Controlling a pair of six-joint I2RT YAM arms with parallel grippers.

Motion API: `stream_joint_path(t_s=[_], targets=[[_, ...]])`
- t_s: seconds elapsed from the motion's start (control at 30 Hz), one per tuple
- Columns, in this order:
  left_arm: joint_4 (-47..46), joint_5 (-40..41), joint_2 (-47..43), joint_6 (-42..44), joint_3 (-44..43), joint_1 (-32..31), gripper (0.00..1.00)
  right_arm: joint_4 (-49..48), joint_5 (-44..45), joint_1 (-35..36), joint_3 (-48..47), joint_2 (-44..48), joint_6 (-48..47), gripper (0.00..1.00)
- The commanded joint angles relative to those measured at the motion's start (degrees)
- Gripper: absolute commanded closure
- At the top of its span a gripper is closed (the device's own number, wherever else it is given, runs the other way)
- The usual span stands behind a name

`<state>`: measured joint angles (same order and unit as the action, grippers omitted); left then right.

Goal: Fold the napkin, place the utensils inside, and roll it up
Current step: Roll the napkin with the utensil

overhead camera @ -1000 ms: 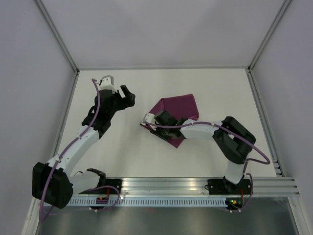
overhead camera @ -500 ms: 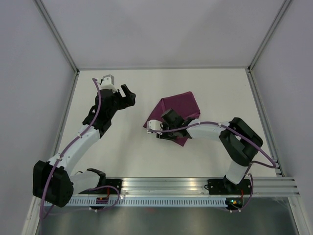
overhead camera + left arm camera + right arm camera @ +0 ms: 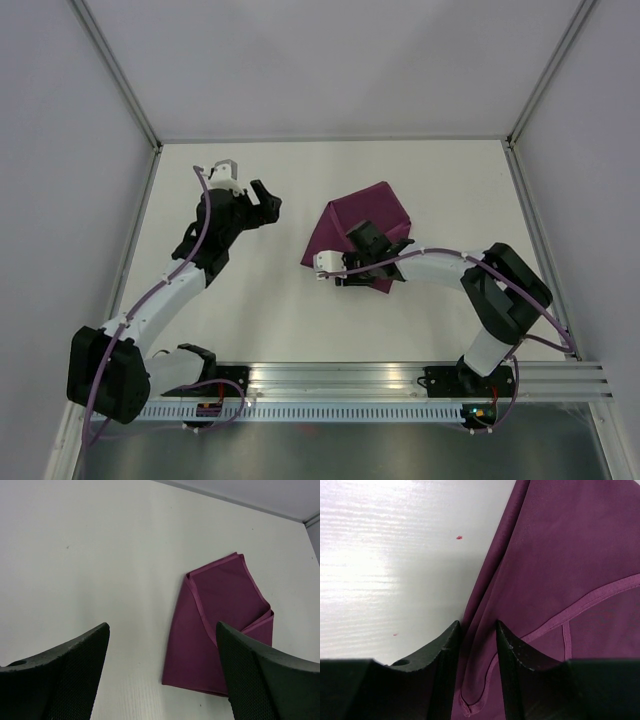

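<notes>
Your right gripper [image 3: 477, 630] pinches the napkin [image 3: 570, 555] at its edge between narrowed fingers, likely to fold it; your left gripper [image 3: 161, 627] hovers wide open.

faintly shiny creased cloth napkin [image 3: 200, 645], glossy table [image 3: 100, 555]

Surface [image 3: 300, 310]: white, smooth, faintly glossy, closed in by pale walls [image 3: 90, 200] on the left, right and far sides. Carries one plum-purple napkin [image 3: 375, 212], right of centre and well apart from every wall. Lies folded over itself into an irregular, angular shape, several layers stacked, with a long flap turned over along one side and hemmed edges crossing on top. Rises into a small gathered fold at its near-left edge, mostly flat elsewhere. Shows, up close, two tiny red specks [image 3: 459, 537] on the bare white near the cloth's edge, amid fine streaks of reflected light.
</notes>
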<state>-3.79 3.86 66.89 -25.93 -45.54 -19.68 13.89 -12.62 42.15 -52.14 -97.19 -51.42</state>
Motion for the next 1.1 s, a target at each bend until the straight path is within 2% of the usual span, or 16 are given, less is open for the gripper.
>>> stream_joint_path(t_s=[0.0,0.23,0.33,0.4,0.47,0.63,0.77,0.83,0.97,1.07], targets=[[-5.43,-2.62,-1.94,2.20,3.69,0.17,0.10,8.70,0.41,-0.84,5.38,-1.96,-2.63,0.58],[-12.37,-2.63,-3.00,5.18,7.39,-1.76,0.11,7.47,0.93,-1.46,7.93,-1.34,-2.99,0.67],[-13.43,0.79,-2.64,7.90,7.83,-4.39,0.13,6.94,0.58,-2.07,8.19,-1.43,-2.37,0.69],[-16.94,2.72,-3.70,8.35,9.93,-5.63,0.13,7.90,-0.47,-2.51,8.11,-1.34,-2.54,0.73],[-21.41,3.00,-4.49,8.71,12.21,-6.07,0.13,8.61,-2.05,-3.48,7.84,-1.25,-2.55,0.81],[-30.12,5.19,-4.40,12.91,15.12,-8.26,0.13,11.33,-4.60,-5.41,6.97,-2.12,-3.51,0.89],[-41.53,8.61,-4.40,19.07,19.25,-12.65,0.14,17.03,-8.98,-7.34,3.90,-4.50,-5.44,0.91],[-50.58,9.76,-4.49,22.15,22.75,-13.80,0.14,18.62,-10.14,-8.48,2.93,-5.73,-6.15,0.91],[-56.75,10.82,-2.83,25.48,24.71,-14.77,0.16,23.27,-13.21,-11.29,-0.84,-8.71,-6.59,0.91],[-56.68,10.82,-2.12,25.76,24.45,-14.94,0.16,23.90,-13.39,-12.18,-2.08,-9.60,-5.63,0.91]])
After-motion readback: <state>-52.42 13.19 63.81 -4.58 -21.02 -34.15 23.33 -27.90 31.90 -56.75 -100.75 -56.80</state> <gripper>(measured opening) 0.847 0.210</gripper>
